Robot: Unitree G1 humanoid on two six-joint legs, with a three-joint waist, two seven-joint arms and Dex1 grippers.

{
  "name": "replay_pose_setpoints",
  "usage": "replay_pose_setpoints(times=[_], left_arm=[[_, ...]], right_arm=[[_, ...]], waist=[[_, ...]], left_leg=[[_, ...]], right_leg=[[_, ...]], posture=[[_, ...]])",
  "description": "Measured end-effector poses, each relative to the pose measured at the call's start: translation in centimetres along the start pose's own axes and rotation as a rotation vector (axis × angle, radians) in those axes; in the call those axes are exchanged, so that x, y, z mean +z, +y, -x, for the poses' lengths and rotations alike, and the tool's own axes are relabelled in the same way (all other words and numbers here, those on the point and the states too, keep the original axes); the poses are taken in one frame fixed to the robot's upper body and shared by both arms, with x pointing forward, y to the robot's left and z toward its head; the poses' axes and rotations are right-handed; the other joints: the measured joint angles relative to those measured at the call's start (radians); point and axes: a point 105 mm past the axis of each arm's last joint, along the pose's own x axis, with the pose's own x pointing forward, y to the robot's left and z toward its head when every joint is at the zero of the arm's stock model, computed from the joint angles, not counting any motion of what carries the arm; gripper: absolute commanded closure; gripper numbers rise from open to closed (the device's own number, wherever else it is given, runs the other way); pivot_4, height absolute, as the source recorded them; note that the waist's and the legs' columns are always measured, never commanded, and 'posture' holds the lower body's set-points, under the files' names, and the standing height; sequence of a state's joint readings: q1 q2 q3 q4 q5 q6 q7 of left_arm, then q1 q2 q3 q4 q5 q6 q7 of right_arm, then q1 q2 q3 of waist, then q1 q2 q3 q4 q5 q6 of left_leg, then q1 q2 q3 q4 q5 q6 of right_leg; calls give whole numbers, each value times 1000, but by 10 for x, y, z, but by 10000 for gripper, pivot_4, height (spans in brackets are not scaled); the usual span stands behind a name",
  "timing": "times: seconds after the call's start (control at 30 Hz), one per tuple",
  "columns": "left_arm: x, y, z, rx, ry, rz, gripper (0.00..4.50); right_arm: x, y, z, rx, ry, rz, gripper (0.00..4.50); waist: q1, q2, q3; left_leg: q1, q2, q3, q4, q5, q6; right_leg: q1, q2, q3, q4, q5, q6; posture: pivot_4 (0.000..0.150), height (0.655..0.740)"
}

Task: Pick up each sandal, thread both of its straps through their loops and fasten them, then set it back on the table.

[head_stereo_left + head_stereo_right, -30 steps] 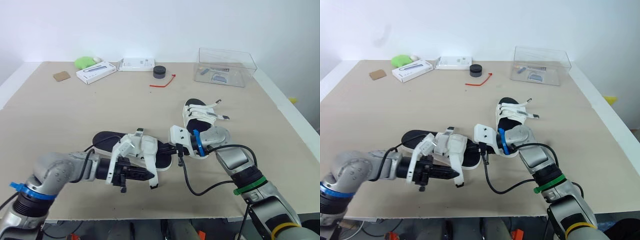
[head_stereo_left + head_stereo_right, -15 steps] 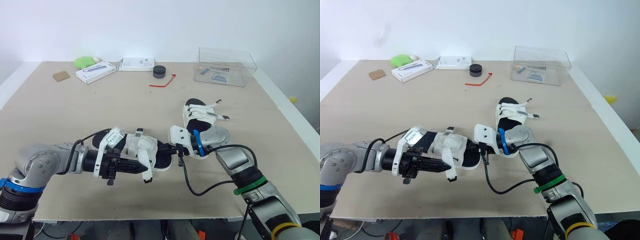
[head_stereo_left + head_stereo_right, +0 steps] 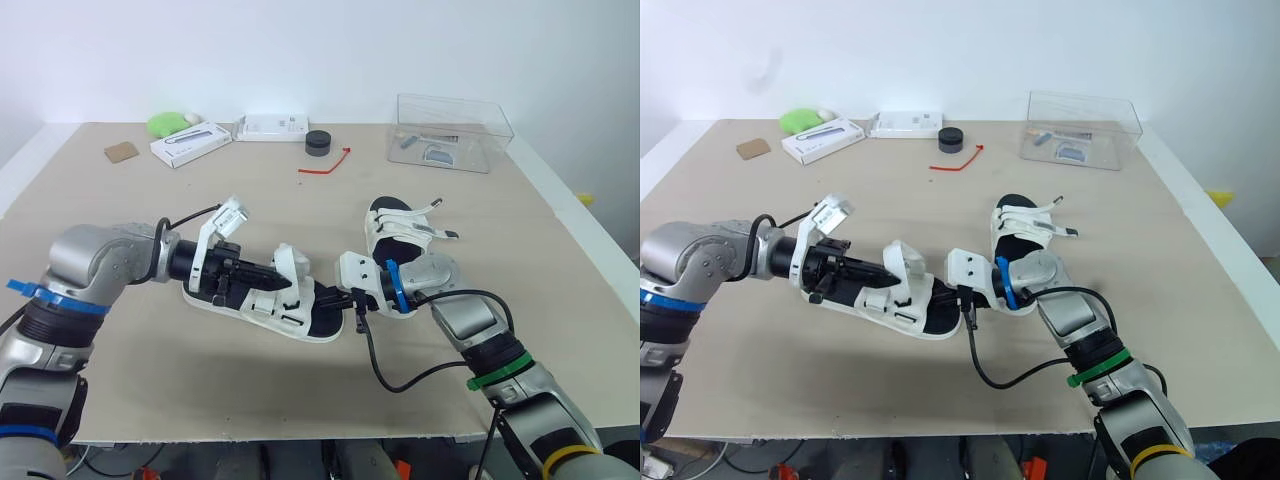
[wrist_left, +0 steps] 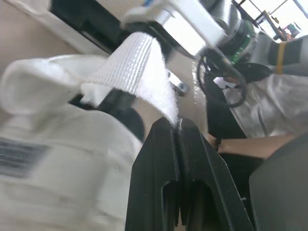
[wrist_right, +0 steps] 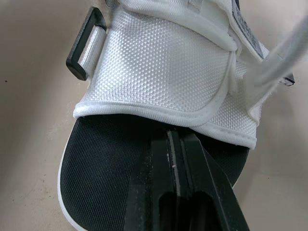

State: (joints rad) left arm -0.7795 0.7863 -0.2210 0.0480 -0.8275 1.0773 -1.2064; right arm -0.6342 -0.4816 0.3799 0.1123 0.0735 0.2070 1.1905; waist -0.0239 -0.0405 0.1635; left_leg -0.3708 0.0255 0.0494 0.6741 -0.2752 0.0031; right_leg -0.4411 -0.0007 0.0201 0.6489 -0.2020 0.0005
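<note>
While it lies on the wide beige table (image 3: 120, 220), close to the front middle, the near sandal (image 3: 300, 318), with white fabric straps and a black footbed, points its toe toward the robot's right. A second sandal (image 3: 398, 226) of the same make lies flat just beyond the right arm, apart from the first, its strap ends sticking out. A clear plastic box (image 3: 452, 130) stands at the table's far right.

The left gripper (image 3: 268, 275) reaches over the near sandal's heel end, jaws closed on the tip of a white webbing strap (image 4: 139, 62) that arches up from the shoe. The right gripper (image 5: 173, 134) has its jaws pressed together, tips on the footbed at the edge of the front band.

Toward the far edge lie a flat white box (image 3: 192, 144), a black round puck (image 3: 318, 143) and a thin red tie (image 3: 328, 165).
</note>
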Motion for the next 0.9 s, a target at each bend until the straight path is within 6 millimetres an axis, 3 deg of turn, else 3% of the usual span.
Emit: replay_pose_setpoints(times=[0.57,0.9], left_arm=[[-12,1,-2,-169,161,34,44694],[1,14,-8,-151,148,27,44694]], right_arm=[[0,3,0,-15,0,0,45000],[0,2,1,-16,0,1,45000]], waist=[[0,0,0],[0,0,0]], left_leg=[[-1,1,0,0,0,1],[-2,1,0,0,-1,1]], right_leg=[[-1,1,0,0,-1,0],[-1,1,0,0,-1,0]], posture=[[1500,7400],[1500,7400]])
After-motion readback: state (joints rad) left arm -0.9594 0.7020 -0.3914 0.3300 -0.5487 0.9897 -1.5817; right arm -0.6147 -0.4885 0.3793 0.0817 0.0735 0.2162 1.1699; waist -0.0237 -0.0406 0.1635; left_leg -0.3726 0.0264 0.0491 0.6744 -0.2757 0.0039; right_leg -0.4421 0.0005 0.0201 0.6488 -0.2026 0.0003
